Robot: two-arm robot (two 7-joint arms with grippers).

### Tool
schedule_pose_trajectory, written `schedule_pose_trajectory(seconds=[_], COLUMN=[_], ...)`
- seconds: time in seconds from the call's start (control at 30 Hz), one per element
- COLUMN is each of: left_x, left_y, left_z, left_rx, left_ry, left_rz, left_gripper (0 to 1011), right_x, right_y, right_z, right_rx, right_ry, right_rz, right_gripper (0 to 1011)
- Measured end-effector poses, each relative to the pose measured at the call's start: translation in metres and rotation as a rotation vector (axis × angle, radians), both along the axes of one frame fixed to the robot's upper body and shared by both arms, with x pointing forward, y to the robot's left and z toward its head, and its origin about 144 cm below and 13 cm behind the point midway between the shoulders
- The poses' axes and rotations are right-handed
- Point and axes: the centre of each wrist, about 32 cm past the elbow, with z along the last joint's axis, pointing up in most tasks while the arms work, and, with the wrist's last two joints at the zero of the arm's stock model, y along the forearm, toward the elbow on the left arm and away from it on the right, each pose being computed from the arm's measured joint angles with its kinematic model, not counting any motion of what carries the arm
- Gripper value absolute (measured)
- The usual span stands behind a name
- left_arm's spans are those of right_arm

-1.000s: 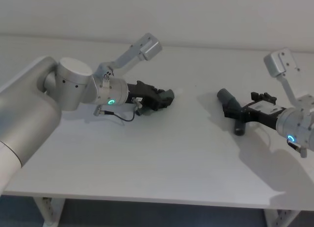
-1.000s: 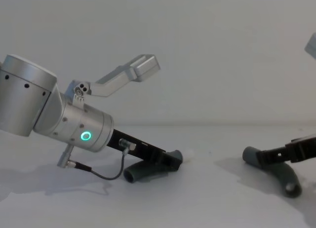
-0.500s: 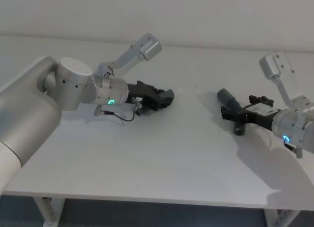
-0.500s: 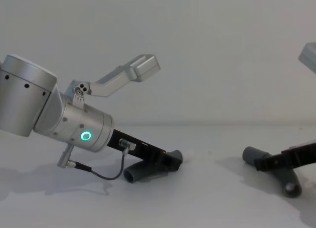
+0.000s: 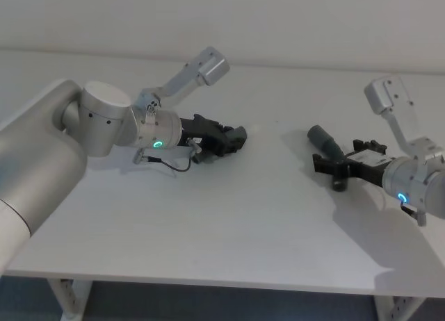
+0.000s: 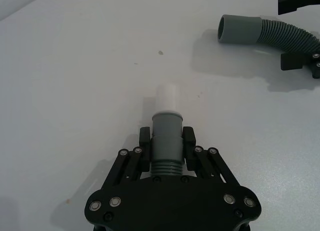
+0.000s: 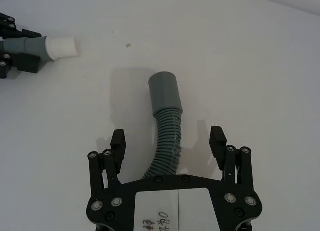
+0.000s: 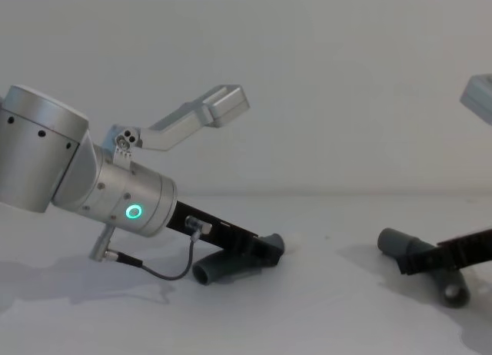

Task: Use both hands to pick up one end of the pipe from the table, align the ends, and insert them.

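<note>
The black left gripper (image 6: 166, 141) is covering most of the ribbed length of its dark grey curved hose piece (image 6: 165, 126). The other grey ribbed hose piece (image 7: 167, 123) is lying with its middle hidden under the black right gripper (image 7: 168, 140). The chest view's right edge is cutting that gripper off.

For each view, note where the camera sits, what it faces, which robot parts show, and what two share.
Head: high, looking down at the table; left gripper, right gripper.
Chest: low, looking across; left arm large.
Left wrist: behind its gripper, shut on the tipped pipe piece.
Right wrist: behind its open gripper, astride the sleeved pipe piece.
Wrist views share both pieces.
</note>
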Motion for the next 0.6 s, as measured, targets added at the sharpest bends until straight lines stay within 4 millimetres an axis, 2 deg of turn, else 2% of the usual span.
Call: schedule_pose_trajectory(seconds=[0.37, 0.43, 0.6], left_x=[0.0, 0.0, 0.0], left_y=[0.0, 0.0, 0.0], left_z=[0.0, -0.0001, -0.0001], left_rx=[0.0, 0.0, 0.0], left_ry=[0.0, 0.0, 0.0], left_rz=[0.0, 0.0, 0.0], left_gripper=[376, 376, 376], right_x=[-0.0022, -0.0024, -0.0028], right_y=[0.0041, 0.0044, 0.0053], right_z=[-0.0013, -0.0014, -0.0015], right_rx=[-0.009, -0.01, -0.012], right_ry=[0.017, 0.018, 0.021], right_rz=[-0.023, -0.024, -0.03], right_gripper=[993, 973, 845])
